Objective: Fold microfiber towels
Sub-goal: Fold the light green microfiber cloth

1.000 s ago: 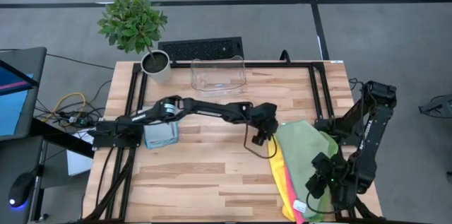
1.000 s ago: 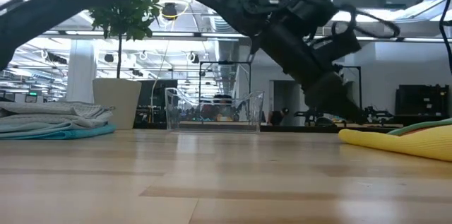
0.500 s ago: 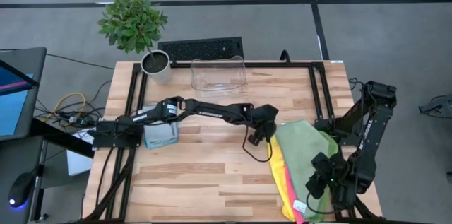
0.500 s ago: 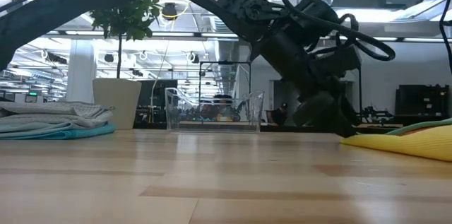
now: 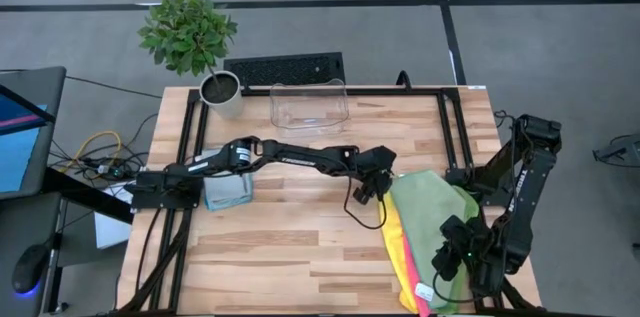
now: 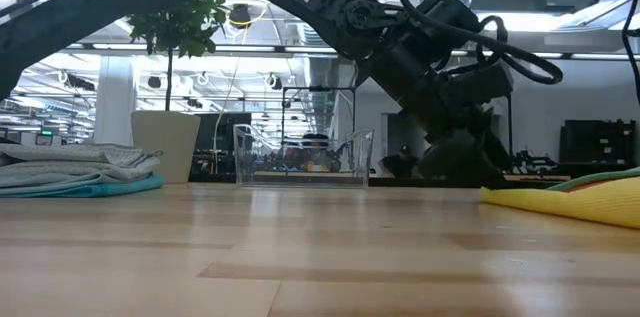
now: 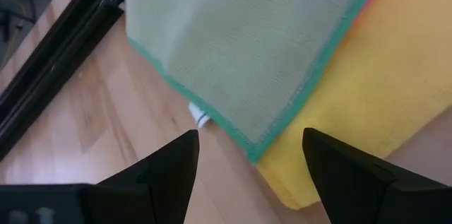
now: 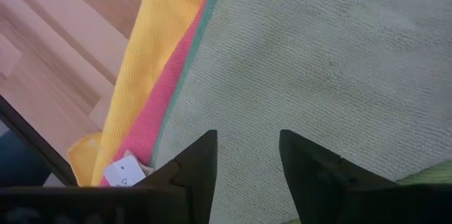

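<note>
A pile of microfiber towels lies flat on the table at the right: a pale green one (image 5: 430,212) on top, over lime green (image 5: 468,200), pink (image 5: 408,257) and yellow (image 5: 394,232) ones. My left gripper (image 7: 251,164) is open and low at the pile's far-left corner (image 7: 251,155). One finger stands on each side of that teal-edged corner, beside a white tag (image 7: 200,116). My right gripper (image 8: 247,157) is open above the pale green towel's near part (image 8: 318,61). A folded stack of grey and teal towels (image 5: 228,192) rests at the left.
A clear plastic bin (image 5: 310,105) stands at the table's far middle, with a potted plant (image 5: 220,92) to its left. A black frame rail (image 5: 445,122) runs along the table's edges. Bare wood (image 5: 300,247) lies between the folded stack and the pile.
My left gripper has rolled about its own pointing line and sunk slightly at the pile's far-left corner. The towels have kept still.
</note>
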